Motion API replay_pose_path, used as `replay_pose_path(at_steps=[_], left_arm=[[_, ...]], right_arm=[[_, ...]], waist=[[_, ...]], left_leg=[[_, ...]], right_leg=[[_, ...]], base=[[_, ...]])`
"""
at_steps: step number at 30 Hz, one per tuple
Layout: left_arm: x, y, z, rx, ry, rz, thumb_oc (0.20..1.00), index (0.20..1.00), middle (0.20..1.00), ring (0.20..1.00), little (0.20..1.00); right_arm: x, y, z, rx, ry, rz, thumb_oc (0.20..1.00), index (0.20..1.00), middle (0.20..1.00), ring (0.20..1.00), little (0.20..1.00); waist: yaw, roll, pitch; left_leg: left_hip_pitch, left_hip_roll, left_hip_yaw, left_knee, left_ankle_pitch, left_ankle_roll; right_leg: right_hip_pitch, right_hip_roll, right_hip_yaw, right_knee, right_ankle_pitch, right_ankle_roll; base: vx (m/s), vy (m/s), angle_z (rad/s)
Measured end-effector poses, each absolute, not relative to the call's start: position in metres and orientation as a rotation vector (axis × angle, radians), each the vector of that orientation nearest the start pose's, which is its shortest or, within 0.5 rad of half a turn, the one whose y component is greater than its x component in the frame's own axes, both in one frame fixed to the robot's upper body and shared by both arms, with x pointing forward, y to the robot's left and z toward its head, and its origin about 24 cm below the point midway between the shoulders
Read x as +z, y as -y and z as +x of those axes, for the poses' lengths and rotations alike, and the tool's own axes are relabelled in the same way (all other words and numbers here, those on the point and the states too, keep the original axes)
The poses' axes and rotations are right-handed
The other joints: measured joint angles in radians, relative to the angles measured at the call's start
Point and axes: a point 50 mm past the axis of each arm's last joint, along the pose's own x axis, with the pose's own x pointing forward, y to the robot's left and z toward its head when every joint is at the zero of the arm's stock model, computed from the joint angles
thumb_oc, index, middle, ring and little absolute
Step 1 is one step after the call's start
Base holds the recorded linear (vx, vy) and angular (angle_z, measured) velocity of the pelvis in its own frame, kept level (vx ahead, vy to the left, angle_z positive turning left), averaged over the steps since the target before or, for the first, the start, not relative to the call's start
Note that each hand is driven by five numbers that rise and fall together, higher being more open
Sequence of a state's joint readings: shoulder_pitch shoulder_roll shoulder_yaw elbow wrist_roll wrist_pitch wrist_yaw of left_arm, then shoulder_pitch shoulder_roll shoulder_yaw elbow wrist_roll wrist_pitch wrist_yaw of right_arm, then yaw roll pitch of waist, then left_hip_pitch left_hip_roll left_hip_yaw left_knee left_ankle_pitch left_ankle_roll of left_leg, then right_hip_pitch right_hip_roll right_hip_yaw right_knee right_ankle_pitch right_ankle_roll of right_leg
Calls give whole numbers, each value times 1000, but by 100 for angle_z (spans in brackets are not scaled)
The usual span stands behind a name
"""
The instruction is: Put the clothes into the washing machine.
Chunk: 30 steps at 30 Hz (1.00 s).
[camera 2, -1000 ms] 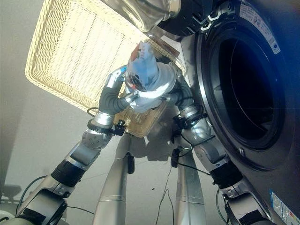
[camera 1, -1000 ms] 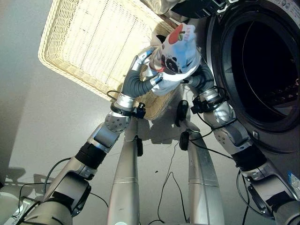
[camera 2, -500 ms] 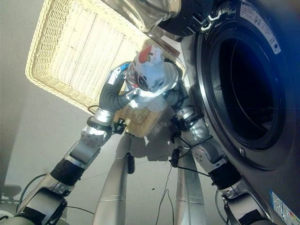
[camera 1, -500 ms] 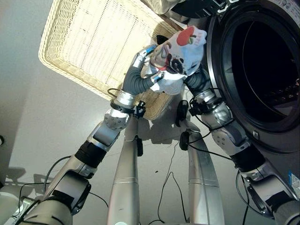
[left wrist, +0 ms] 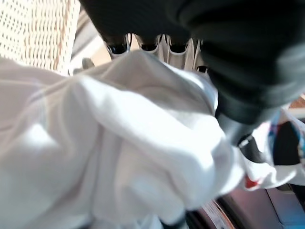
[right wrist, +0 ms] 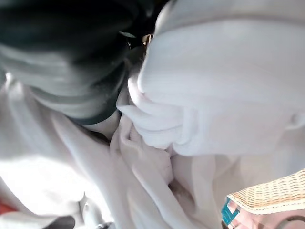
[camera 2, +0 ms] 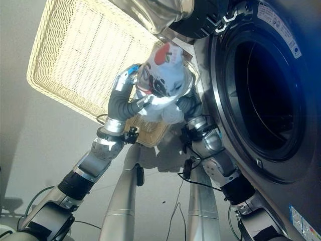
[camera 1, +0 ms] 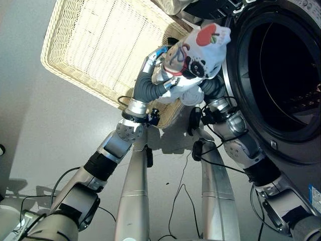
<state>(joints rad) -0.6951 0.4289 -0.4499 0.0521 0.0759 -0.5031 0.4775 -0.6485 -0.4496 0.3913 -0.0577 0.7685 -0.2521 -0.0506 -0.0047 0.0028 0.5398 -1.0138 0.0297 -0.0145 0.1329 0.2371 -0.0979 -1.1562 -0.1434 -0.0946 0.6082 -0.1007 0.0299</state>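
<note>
White garment: a bundled white printed garment (camera 1: 200, 55), with a red patch and dark markings, is held up between both hands, above the near corner of the wicker basket (camera 1: 95, 45) and just beside the rim of the washing machine's drum opening (camera 1: 281, 75).
Left hand: the left hand (camera 1: 158, 63) is on the bundle's basket side; in its wrist view the fingers (left wrist: 147, 45) lie over the cloth, which bulges against the palm, but the hand is opening.
Right hand: the right hand (camera 2: 181, 103) is under the bundle, on the machine side; cloth covers its fingers and I cannot tell how they are set.
Step in hand: carrying the garment from basket to drum; it is not yet inside.
Next move: probably swing the bundle right, past the door ring, then let go deep enough that no cloth drapes over the rim.
Change from earlier: the bundle sits almost where it did a second ago, its red patch still at the top; basket and machine are unmoved.
</note>
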Motion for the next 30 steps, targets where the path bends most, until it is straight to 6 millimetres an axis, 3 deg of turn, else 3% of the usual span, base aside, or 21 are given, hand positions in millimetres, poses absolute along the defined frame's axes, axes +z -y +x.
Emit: replay_pose_path(at_steps=[10, 20, 27, 30], left_arm=[[226, -106, 292, 214, 1128, 212, 1000, 1000, 1000, 1000, 1000], [225, -124, 293, 407, 1126, 201, 1000, 1000, 1000, 1000, 1000], [217, -136, 302, 452, 1067, 170, 1000, 1000, 1000, 1000, 1000], [206, -148, 322, 510, 995, 244, 1000, 1000, 1000, 1000, 1000]], right_arm=[[232, 102, 304, 518, 674, 329, 200, 200, 200, 200, 200], [238, 110, 304, 461, 703, 456, 200, 200, 200, 200, 200], [230, 136, 319, 343, 669, 700, 200, 200, 200, 200, 200], [211, 162, 345, 174, 563, 795, 200, 200, 200, 200, 200]], waist=[[23, 0, 0], [30, 0, 0], [25, 0, 0], [21, 0, 0]], left_leg=[[-10, -1, -17, 18, -3, -3], [-10, 1, -18, 27, -5, -6], [-10, 2, -17, 37, -5, -7], [-10, 4, -17, 53, -9, -9]], right_leg=[[2, -2, -12, 8, -7, -9], [2, -5, -17, 17, -11, -6], [5, -4, -17, 18, -8, -10], [12, -2, -17, 17, -6, -11]], base=[[2, -5, 2], [1, 0, 1], [-1, 6, 0], [-4, 48, -1]])
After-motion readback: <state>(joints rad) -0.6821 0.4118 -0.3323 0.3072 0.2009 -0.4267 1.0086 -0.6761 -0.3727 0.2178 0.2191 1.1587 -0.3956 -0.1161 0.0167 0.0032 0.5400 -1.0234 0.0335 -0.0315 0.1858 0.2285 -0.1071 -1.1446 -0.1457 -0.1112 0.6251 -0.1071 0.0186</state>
